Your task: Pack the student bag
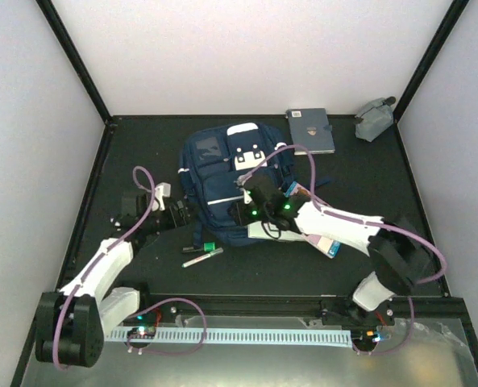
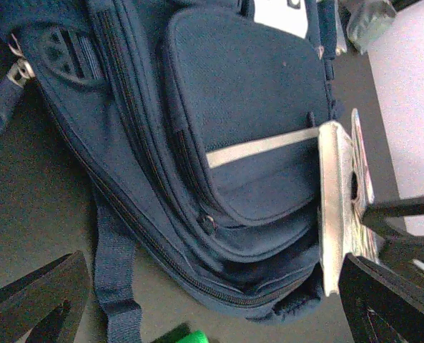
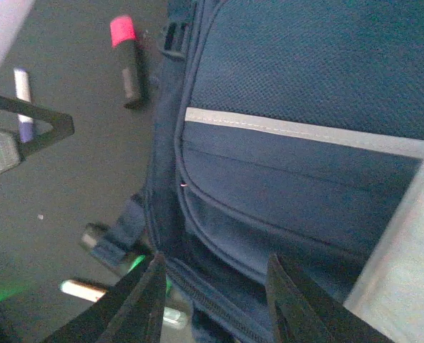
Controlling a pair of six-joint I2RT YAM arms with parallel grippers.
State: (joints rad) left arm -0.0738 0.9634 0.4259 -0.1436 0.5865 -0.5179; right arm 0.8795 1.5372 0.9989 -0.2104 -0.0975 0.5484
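Navy student bag (image 1: 214,173) lies centred on the worktop (image 1: 134,145), long axis running near to far. Right claw (image 3: 215,300) is nearer, straddling its near edge, half apart; whether it pinches fabric I cannot tell. Left claw (image 1: 180,215) gapes wide just beside its left flank.

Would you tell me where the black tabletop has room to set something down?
Bare tabletop lies left of the navy striped backpack, and between the grey rectangular book and the right arm. Crowded: the backpack's near edge, with loose pens and the left arm.
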